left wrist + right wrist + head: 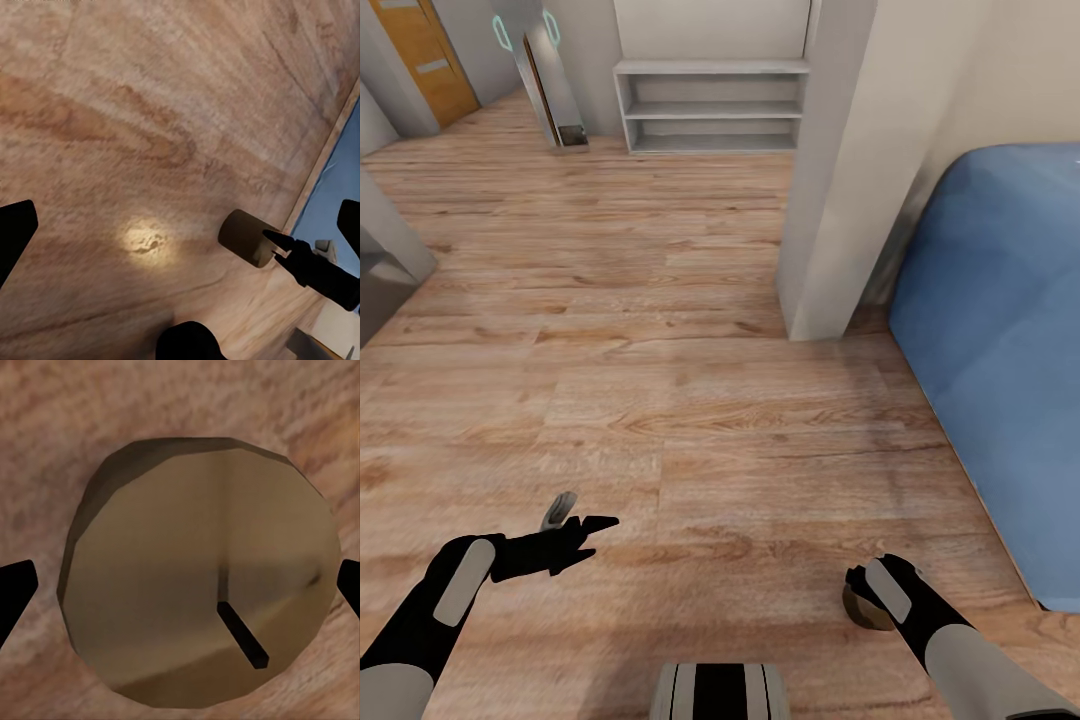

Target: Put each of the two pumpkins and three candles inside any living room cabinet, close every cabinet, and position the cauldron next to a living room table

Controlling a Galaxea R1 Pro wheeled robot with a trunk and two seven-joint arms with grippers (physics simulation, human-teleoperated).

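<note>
Head view: wood floor (660,400), blue sofa (1000,340) on the right, grey pillar (830,200) beside it, empty-looking shelf unit (710,105) at the far wall, orange door (430,60) far left.

Candle (868,612): tan stub with a black wick, standing upright on the floor near the sofa edge, directly under the right hand (860,592).

Right wrist view: looking straight down on the candle top, wick off-centre. Fingertips (16,585) sit at both frame edges, spread wide, candle between them, no contact visible.

Left hand (582,520): spread wide, holding nothing, above bare floor, well apart from the candle.
</note>
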